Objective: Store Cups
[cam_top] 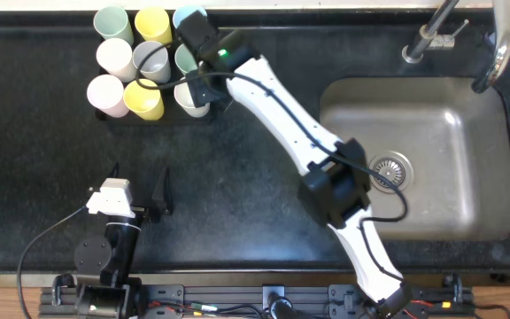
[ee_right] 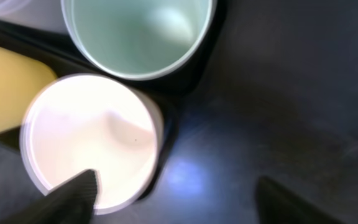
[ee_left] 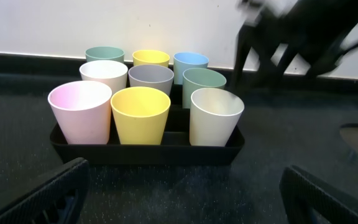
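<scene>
The right gripper [ee_right: 176, 183] has its fingers spread wide and holds nothing. In the right wrist view one finger [ee_right: 73, 194] lies over the mouth of the cream cup [ee_right: 89, 140], while the other lies over the bare countertop [ee_right: 278, 93] outside the tray [ee_left: 148, 152]. Whether the first finger contacts the cup's rim cannot be told. The cream cup stands upright in the tray's front corner nearest the sink [cam_top: 450, 177]. Just beside it in the tray are a green cup [ee_right: 135, 31] and a yellow cup [ee_right: 5, 93]. In the top view the right gripper [cam_top: 206, 87] sits above this corner of the tray, and the right arm crosses the countertop diagonally from its base at the lower right. The tray holds nine upright cups in three rows of three. The front row is a pink cup [ee_left: 81, 112], the yellow cup [ee_left: 140, 115] and the cream cup [ee_left: 216, 115]. The middle row is a white cup [ee_left: 103, 73], a grey cup [ee_left: 151, 78] and the green cup [ee_left: 204, 79]. The back row is a second green cup [ee_left: 104, 54], a second yellow cup [ee_left: 151, 58] and a blue cup [ee_left: 190, 60]. The left gripper [ee_left: 182, 171] is also spread wide and holds nothing. It is well above the countertop, well apart from the tray and facing it. A faucet [cam_top: 432, 35] stands behind the sink.
</scene>
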`<state>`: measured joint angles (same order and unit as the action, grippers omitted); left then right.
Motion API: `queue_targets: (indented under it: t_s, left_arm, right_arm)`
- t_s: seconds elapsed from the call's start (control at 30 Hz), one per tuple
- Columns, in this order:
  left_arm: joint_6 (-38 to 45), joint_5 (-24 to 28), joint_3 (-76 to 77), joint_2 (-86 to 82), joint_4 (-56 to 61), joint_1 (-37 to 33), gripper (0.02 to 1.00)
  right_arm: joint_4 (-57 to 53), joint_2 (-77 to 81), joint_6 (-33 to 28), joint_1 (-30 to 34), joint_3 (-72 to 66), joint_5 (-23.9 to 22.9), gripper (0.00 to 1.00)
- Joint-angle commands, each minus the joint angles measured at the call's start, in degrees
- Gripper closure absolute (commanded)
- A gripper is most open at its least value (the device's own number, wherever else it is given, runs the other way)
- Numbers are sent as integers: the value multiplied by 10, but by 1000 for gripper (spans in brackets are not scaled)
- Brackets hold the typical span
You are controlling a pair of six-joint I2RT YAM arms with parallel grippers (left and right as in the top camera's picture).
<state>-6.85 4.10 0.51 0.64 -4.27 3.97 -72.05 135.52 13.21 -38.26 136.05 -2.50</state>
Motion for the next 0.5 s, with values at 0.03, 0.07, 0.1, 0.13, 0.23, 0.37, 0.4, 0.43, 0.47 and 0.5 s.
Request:
queue_targets:
  t_s: [0.03, 0.07, 0.1, 0.13, 0.23, 0.37, 0.4, 0.43, 0.47, 0.5]
  left_arm:
    - [9, 3, -1, -2, -2, -5, 18]
    - [9, 3, -1, -2, -2, -5, 20]
    - [9, 3, -1, -2, -2, -5, 18]
    - [9, 3, -1, -2, -2, -5, 18]
    - [9, 3, -1, -2, -2, -5, 18]
    - [9, 3, -1, -2, -2, -5, 18]
    - [9, 3, -1, -2, -2, -5, 18]
    - [9, 3, -1, -2, -2, -5, 18]
    - [9, 3, -1, -2, -2, -5, 18]
    - [9, 3, -1, -2, -2, -5, 18]
  right_arm:
    - [-2, -162, -87, 45, 17, -1, 47]
    - [-8, -181, -99, 57, 16, -1, 5]
    - [-15, -197, -107, 71, 15, -1, 5]
    - [-22, -214, -110, 87, 10, -1, 3]
    - [-29, -277, -113, 138, -40, -1, 3]
    - [16, -398, -148, 199, -201, -1, 5]
    - [43, -440, -156, 211, -260, -1, 3]
    - [70, -478, -162, 220, -313, -1, 3]
    - [98, -519, -163, 228, -368, -1, 5]
    - [132, -567, -164, 234, -430, -1, 3]
